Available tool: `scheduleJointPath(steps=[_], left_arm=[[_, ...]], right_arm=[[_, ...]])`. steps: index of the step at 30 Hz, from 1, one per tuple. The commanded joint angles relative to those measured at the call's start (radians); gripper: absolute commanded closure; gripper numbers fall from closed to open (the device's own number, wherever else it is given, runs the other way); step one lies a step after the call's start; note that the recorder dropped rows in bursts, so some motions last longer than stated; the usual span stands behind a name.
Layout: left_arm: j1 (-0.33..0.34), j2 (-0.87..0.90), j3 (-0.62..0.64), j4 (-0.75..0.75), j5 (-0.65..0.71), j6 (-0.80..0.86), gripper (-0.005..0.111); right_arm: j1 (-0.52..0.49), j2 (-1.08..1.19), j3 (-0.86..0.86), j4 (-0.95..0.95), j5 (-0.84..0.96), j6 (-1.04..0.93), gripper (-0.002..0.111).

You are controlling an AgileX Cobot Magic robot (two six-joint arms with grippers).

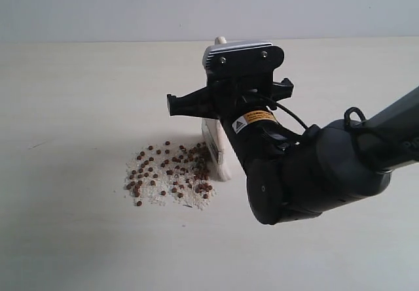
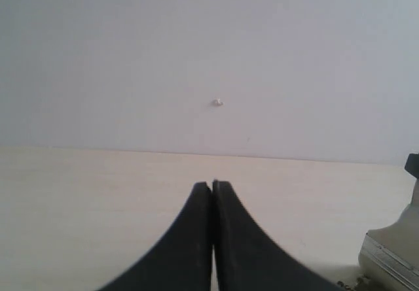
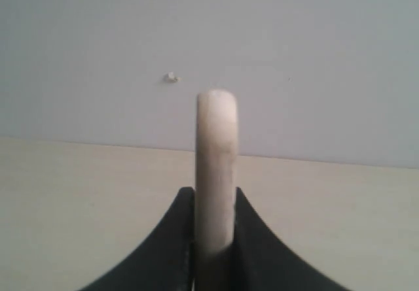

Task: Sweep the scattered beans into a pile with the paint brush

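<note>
Dozens of reddish-brown beans (image 1: 169,171), too many for us to count exactly, lie mixed with whitish grains in one loose patch on the table (image 1: 72,239). We see one paint brush (image 1: 215,154), standing on its bristles at the patch's right edge in the exterior view, against the nearest beans. The right gripper (image 3: 214,196) is clamped on its pale handle. The left gripper (image 2: 211,186) is closed on nothing. One yellow warning label (image 1: 253,119) sits on the right arm; we cannot read its writing.
</note>
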Motion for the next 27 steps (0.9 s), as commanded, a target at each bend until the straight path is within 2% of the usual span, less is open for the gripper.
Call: scheduleJointPath(steps=[1,13,22,24,27], left_arm=[[0.002,-0.009,0.003,-0.006,-0.001,0.004,0.107],[0.002,-0.009,0.003,-0.006,-0.001,0.006,0.107],[0.002,-0.009,0.003,-0.006,-0.001,0.006,0.107],[0.002,-0.009,0.003,-0.006,-0.001,0.006,0.107],[0.002,-0.009,0.003,-0.006,-0.001,0.006,0.107]], right_arm=[[-0.003,0.001,-0.006,-0.027,0.037,0.016,0.108],[-0.003,-0.124,-0.006,-0.025,0.034,-0.067,0.108],[-0.003,-0.281,0.010,0.195,0.174,-0.301,0.108],[0.016,-0.298,0.043,0.205,0.155,-0.251,0.108],[0.103,-0.303,0.075,0.266,0.061,-0.225,0.108]])
